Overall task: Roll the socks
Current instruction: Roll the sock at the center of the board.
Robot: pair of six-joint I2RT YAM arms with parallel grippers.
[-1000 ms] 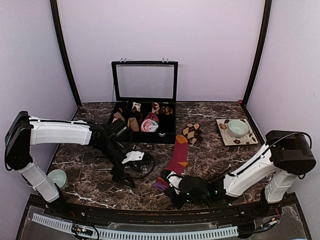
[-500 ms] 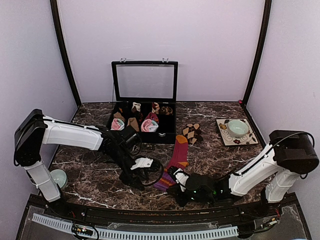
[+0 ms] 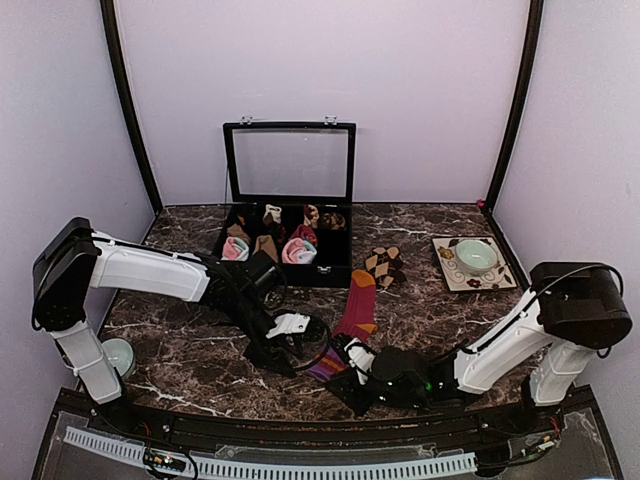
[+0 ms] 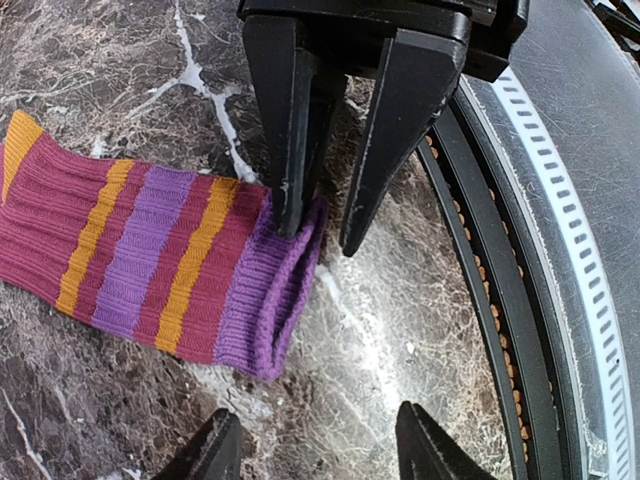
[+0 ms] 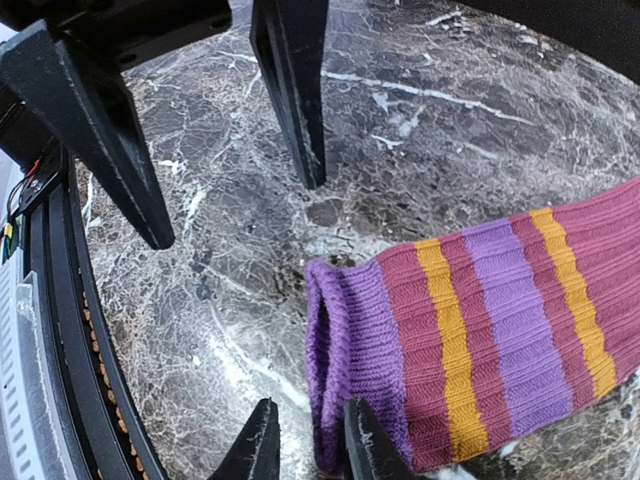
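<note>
The long striped sock (image 3: pixel 357 305) lies flat on the marble tabletop (image 3: pixel 190 345). Its orange toe points toward the back and its purple cuff (image 4: pixel 268 300) lies nearest the front edge, between the two arms.

The left hand (image 4: pixel 318 238) is at that cuff with its fingers only slightly apart. One finger (image 4: pixel 285 150) presses on the corner of the cuff and the other stands just off the edge, so the fabric is straddled rather than pinched. The right hand (image 5: pixel 238 210) hangs just beside the cuff over bare marble, fingers well apart and holding nothing. The two hands face each other closely across the cuff.

The brown diamond sock (image 3: pixel 385 265) rests behind the striped sock's toe, beside the front right corner of an open black box (image 3: pixel 300 272). The box holds small sock rolls (image 3: pixel 298 250). A square plate (image 3: pixel 500 275) carrying a pale green bowl (image 3: pixel 475 255) sits well to the right. Another small bowl (image 3: pixel 115 353) sits by the left arm's base.
</note>
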